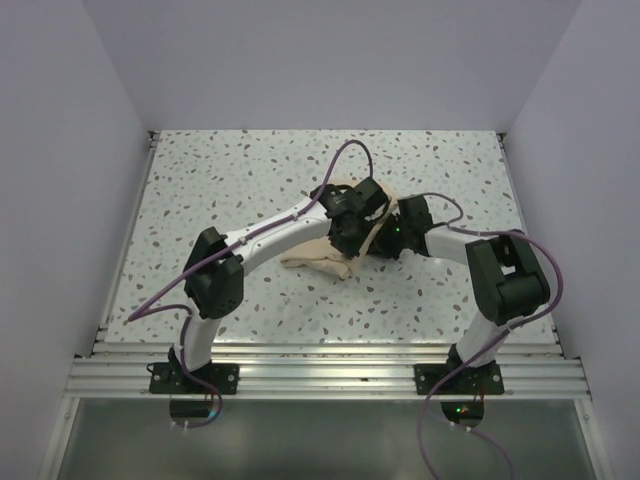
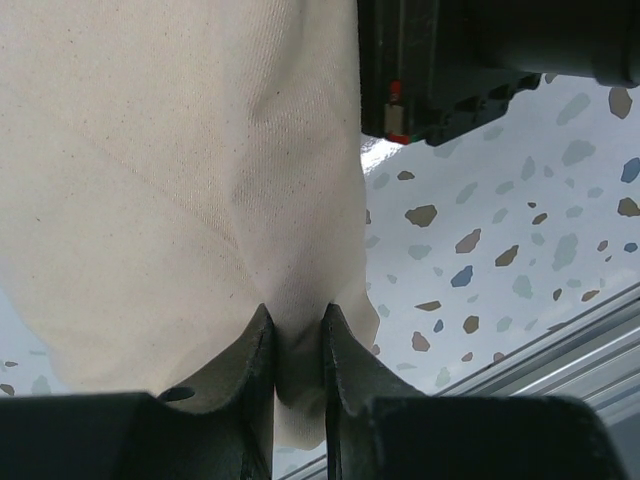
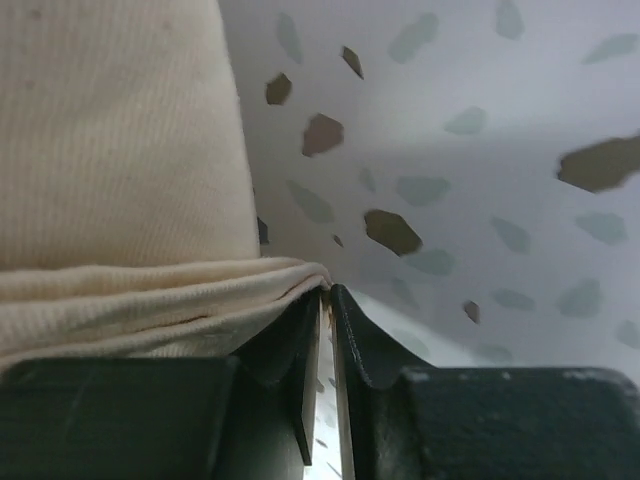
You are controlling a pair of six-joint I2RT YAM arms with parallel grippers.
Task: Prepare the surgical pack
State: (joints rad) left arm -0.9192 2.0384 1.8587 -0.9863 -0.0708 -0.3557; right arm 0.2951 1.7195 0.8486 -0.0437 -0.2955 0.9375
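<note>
Centre of the top view: cloth bundle (image 1: pixel 318 258) lies crumpled on the speckled tabletop (image 1: pixel 230 170), both arms bent in over it from lower left and lower right.
Left end effector (image 2: pixel 297 318): jaws pressed onto a pinch of the beige cloth, and a fold is caught between the fingers at the bottom middle of its wrist view.
Right end effector (image 3: pixel 326 290): jaws drawn almost together with only a thin slit between them. The corner of a folded cloth edge meets the tips, but I cannot tell whether it is caught.
Cloth edges: in the left wrist view the right-hand edge runs down the middle of the frame to the jaws. In the right wrist view, stacked folds fill the lower left, with a straight edge running up from them.
Crowding: the black body of the right arm (image 2: pixel 470 60) fills the upper right of the left wrist view, close beside the cloth.
Open room: bare tabletop spreads across the upper, left and lower parts of the top view.
Bounds: white walls (image 1: pixel 60 150) stand at left, right and top, and a metal rail (image 1: pixel 330 370) runs along the bottom edge.
</note>
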